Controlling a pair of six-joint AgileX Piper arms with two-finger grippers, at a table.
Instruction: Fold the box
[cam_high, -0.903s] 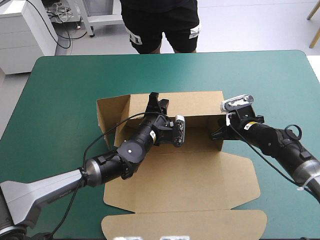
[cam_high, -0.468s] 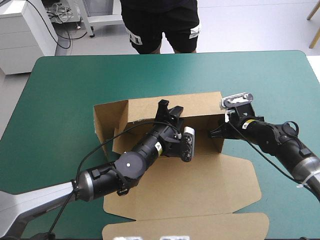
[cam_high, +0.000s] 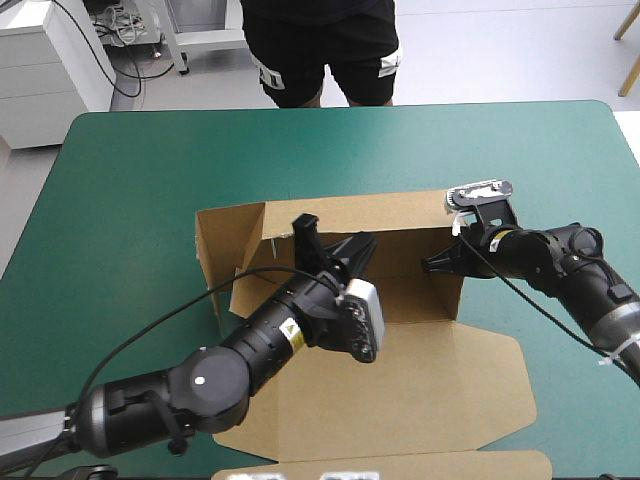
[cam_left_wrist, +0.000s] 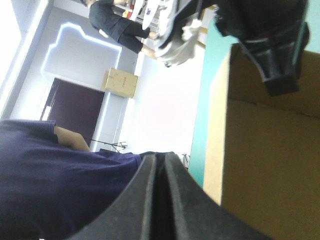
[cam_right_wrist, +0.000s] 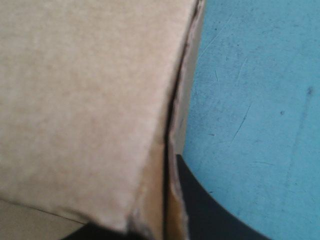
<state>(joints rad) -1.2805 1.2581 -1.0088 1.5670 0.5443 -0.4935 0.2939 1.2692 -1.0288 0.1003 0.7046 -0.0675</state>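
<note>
Teal-green table (cam_high: 130, 200) w/ box (cam_high: 400, 370), walls up; right gripper (cam_high: 432, 265) clamps wall, left gripper (cam_left_wrist: 159, 162) closed.

Brown box (cam_high: 400, 370), far walls upright

The box (cam_high: 400, 370) is set at the middle of the table (cam_high: 120, 180), its raised back wall toward the far edge and its lid laid flat toward the near edge. The left fingers (cam_left_wrist: 147, 205) are held over the tray, near the back wall. The right fingers (cam_right_wrist: 205, 210) are pinched on the wall nearest the table's right edge.
</note>
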